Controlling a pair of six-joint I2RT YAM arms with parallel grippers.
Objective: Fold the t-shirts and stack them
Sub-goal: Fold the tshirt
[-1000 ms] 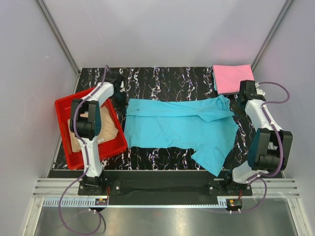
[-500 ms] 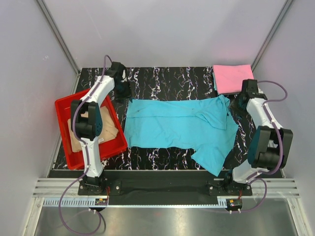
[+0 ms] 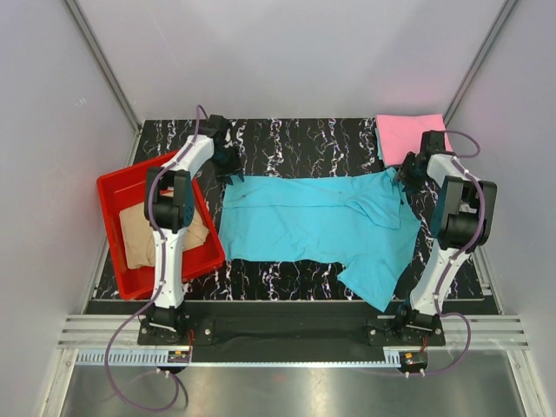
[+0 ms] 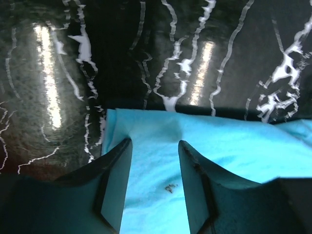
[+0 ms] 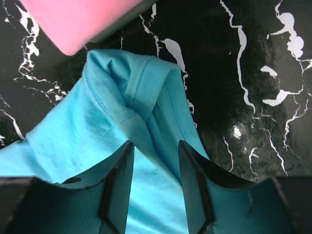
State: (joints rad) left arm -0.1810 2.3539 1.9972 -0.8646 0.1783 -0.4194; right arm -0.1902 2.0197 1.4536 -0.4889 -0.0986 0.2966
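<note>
The turquoise t-shirt (image 3: 313,221) lies spread flat across the middle of the table, one sleeve hanging toward the front right. Over its far left corner (image 4: 234,146) my left gripper (image 3: 228,160) (image 4: 155,146) stands open, cloth lying under the gap between its fingers. My right gripper (image 3: 410,167) (image 5: 155,146) is open over the far right sleeve (image 5: 122,97), gripping nothing. A folded pink t-shirt (image 3: 410,137) (image 5: 73,19) rests at the back right corner. The tan t-shirt (image 3: 161,230) lies crumpled in the red tray.
The red tray (image 3: 110,234) sits tilted at the table's left edge, beside the left arm. Grey walls close in the back and both sides. Bare black marble table (image 3: 304,139) shows behind the turquoise shirt.
Both grippers have opened and let go of the turquoise shirt's far edge. Both arms have stretched further back, and the left arm now covers less of the tan shirt in the tray.
</note>
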